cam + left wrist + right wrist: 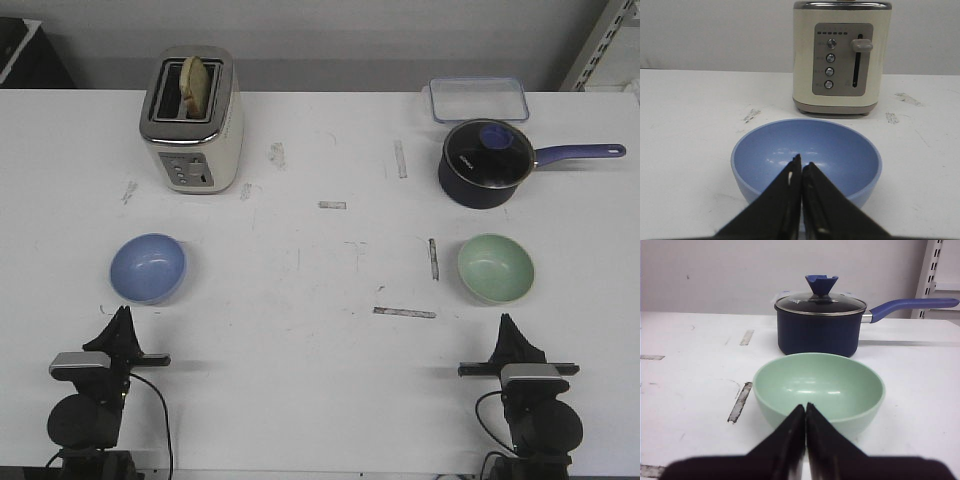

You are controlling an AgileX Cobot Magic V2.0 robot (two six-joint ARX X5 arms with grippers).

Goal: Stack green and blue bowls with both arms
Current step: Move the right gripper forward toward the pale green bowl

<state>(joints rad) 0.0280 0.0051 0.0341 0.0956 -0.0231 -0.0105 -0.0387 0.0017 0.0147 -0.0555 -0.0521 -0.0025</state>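
The pale blue bowl (pixel 148 267) stands upright and empty on the left of the white table; it also shows in the left wrist view (pixel 806 156). The mint green bowl (pixel 496 268) stands upright and empty on the right; it also shows in the right wrist view (pixel 818 388). My left gripper (pixel 123 316) is shut and empty just in front of the blue bowl, its tips (pixel 801 162) short of the near rim. My right gripper (pixel 507 322) is shut and empty just in front of the green bowl, as the right wrist view (pixel 806 407) shows.
A cream toaster (pixel 192 120) with bread in a slot stands behind the blue bowl. A dark blue lidded saucepan (pixel 486 163) with a long handle stands behind the green bowl. A clear lidded container (pixel 478 99) lies at the back right. Tape strips (pixel 404 312) mark the table.
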